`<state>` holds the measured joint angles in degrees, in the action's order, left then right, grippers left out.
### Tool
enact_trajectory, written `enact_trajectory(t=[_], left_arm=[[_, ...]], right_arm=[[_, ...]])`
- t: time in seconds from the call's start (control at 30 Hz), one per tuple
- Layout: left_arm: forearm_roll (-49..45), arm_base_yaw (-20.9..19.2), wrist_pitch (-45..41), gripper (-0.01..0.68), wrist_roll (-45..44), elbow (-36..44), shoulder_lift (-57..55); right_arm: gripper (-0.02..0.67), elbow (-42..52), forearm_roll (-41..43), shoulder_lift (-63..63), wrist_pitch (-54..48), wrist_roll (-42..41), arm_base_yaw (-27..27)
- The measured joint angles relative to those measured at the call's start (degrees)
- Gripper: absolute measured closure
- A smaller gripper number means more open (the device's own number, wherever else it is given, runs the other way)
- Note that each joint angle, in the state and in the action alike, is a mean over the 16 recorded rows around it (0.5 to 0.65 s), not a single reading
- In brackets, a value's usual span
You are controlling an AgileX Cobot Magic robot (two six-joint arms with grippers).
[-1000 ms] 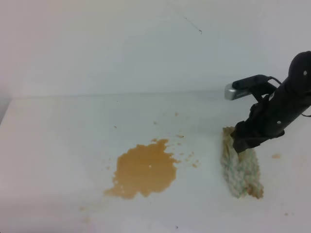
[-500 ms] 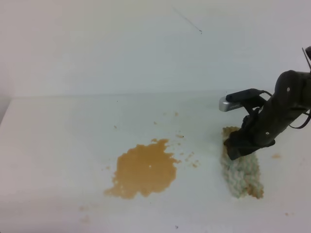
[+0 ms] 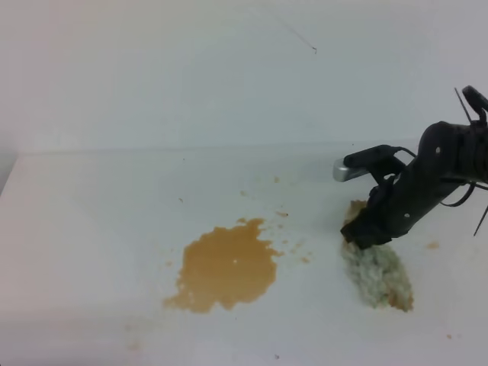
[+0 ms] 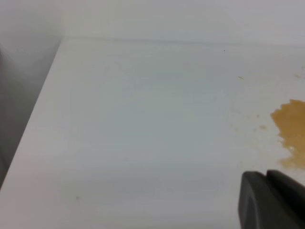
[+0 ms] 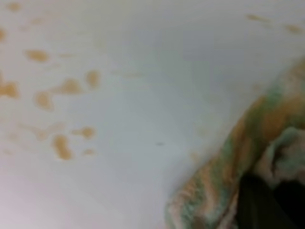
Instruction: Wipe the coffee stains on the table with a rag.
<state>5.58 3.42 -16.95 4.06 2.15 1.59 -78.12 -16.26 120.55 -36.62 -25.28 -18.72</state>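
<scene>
Wiping not yet begun, judging by the spill. Coffee stains spread as one intact orange-brown blotch just below the centre of the tabletop, ragged-edged and unsmeared, with loose specks at its 2 o'clock. A few more droplets visible close up in the right wrist view.

Rag lying at 3 o'clock from the blotch, well apart from it, pale green with brown-stained edges. Near end of the cloth bunched up under the right gripper, far end trailing flat toward 5 o'clock. Right jaws pressed down into the upper end of the rag; from the right wrist view, cloth folded up against a dark finger, so probably closed on the rag, but a firm grip cannot be told from these pictures.

Left gripper only a dark corner at 5 o'clock of the left wrist view, hovering over bare tabletop to the 9 o'clock side of the blotch; whether those jaws are open or closed cannot be told. Absent from the high view.

Done so far, at most: rag reached and pinched. Left: securing the grip, carrying or dragging the rag toward 9 o'clock onto the blotch, rubbing it up, then chasing the scattered specks.
</scene>
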Motion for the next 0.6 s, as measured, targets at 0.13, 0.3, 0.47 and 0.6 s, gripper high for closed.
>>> enact_trajectory(t=[0.13,0.3,0.47,0.6], left_arm=[[0.00,0.00,0.00,0.672,0.00,0.00,0.00],[0.00,0.00,0.00,0.672,0.00,0.00,0.00],[0.00,0.00,0.00,0.672,0.00,0.00,0.00],[0.00,0.00,0.00,0.672,0.00,0.00,0.00]], right_arm=[[0.635,-0.68,-1.94,0.67,0.26,-1.68,-2.45],[0.648,-3.98,-5.24,2.56,-0.80,-2.70,-6.25],[0.648,-10.52,-7.78,6.15,-3.60,-1.65,-9.51],[0.648,-17.58,-9.27,9.69,-6.93,-0.18,-11.59]])
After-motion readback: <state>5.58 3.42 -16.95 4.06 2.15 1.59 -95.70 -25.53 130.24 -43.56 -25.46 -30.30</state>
